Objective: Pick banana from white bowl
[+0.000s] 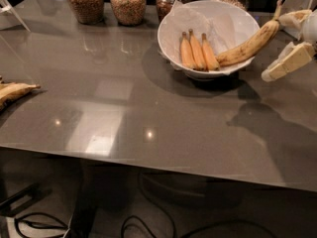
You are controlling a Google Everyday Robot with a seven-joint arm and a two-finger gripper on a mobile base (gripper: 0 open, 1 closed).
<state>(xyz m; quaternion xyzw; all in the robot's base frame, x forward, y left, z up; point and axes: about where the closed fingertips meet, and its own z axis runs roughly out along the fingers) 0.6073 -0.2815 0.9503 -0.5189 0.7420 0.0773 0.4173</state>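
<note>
The banana lies in the white bowl, left of the end effector.
</note>
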